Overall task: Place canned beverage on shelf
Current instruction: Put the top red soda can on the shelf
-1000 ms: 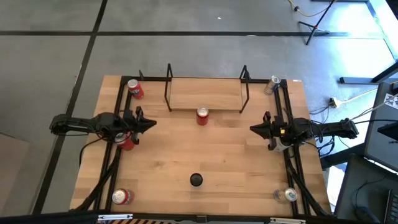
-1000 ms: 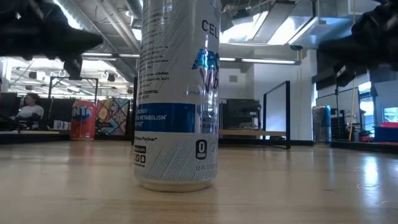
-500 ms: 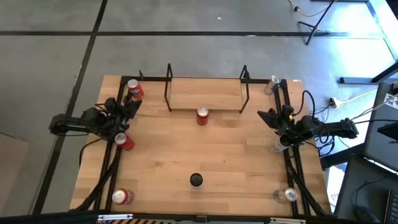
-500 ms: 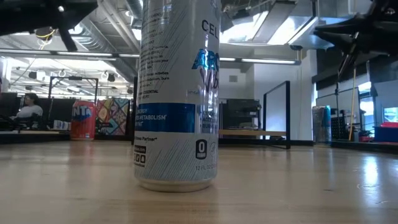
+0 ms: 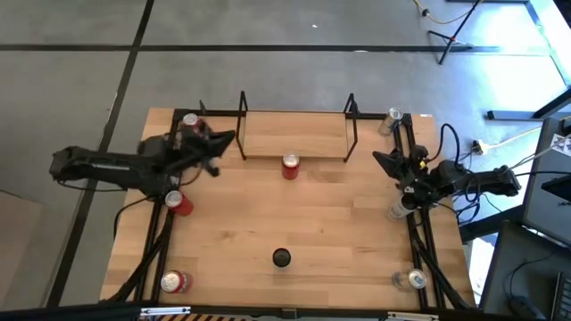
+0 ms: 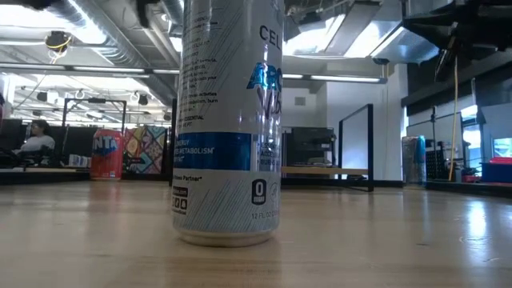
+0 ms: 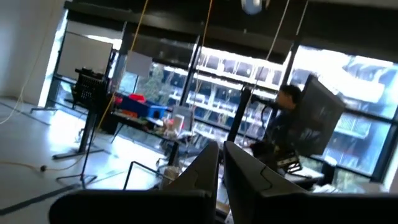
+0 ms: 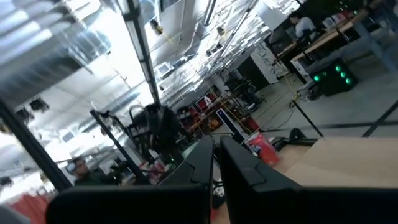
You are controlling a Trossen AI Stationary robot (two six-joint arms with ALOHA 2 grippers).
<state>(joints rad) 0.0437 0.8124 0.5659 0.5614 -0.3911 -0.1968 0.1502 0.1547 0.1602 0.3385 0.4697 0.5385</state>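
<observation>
A red can (image 5: 290, 167) stands upright on the wooden tabletop (image 5: 294, 223) just in front of the shelf (image 5: 295, 134) — close to the front edge of its light-wood board, not on it. The shelf sits at the far middle of the table, its black wire frames rising at both ends and its board bare. The left gripper (image 5: 227, 138) hangs near the shelf's left frame, fingers pressed together and holding nothing; its wrist view shows the two dark fingers (image 7: 205, 165) side by side with only room beyond them. The right gripper (image 5: 378, 159) is by the table's right edge, to the right of the shelf, also closed and empty. Other cans stand around the table: a red one (image 5: 190, 125) at the far left corner, another (image 5: 178, 203) on the left side, a third (image 5: 174, 283) at the near left corner, and silver ones (image 5: 411, 280) along the right edge. A tall white and blue can (image 6: 228, 120) stands nearest the low camera — the dark-topped can (image 5: 282, 259) at the table's near middle.
</observation>
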